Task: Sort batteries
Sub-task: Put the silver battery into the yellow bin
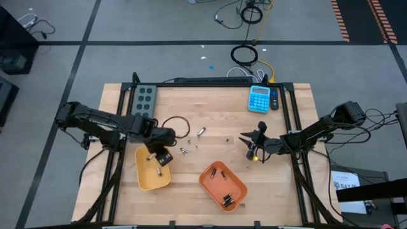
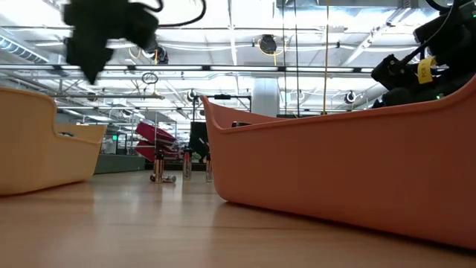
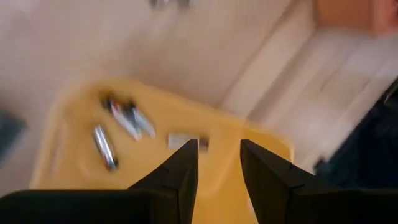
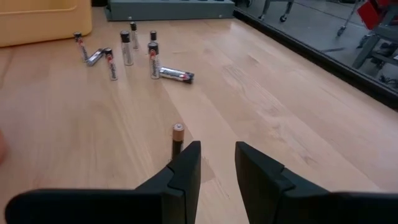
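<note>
Pale wooden tabletop (image 1: 210, 143): your sort looks partly done. Small cylindrical batteries lie in the yellow plastic tray (image 1: 145, 181) at lower left and the orange plastic tray (image 1: 236, 180) at lower centre, while loose cells (image 4: 127, 48) wait mid-table. Left gripper (image 3: 217, 163) hovers over the yellow tray, jaws parted, empty. Right gripper (image 4: 217, 163), likewise released, faces a lone upright brown-topped battery (image 4: 178, 138), which only its wrist view shows clearly.
</note>
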